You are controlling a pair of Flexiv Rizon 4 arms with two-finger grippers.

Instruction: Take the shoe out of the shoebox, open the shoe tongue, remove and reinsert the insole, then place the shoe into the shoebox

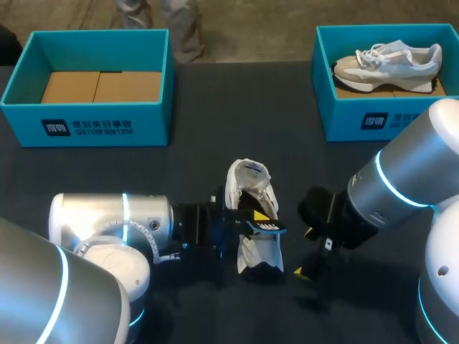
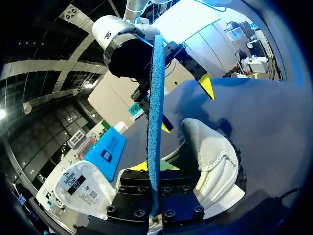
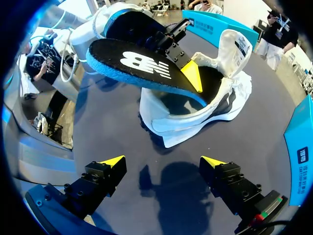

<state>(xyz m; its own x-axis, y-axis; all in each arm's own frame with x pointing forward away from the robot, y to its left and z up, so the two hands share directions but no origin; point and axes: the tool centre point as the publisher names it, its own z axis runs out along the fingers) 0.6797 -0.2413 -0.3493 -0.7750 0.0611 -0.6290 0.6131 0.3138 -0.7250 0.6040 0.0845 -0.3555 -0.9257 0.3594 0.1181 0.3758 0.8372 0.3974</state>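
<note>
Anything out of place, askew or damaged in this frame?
Nothing is damaged or spilled. The one thing out of its usual place is the insole, clamped in the left pincer and held tilted over the opening of the white shoe, whose tongue is pulled back. That fits the task. The right pincer is open and empty.

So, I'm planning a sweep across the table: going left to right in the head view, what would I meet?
In order: left box → left gripper → shoe → right gripper → right box. The insole overlaps the shoe, so I left it out.
</note>
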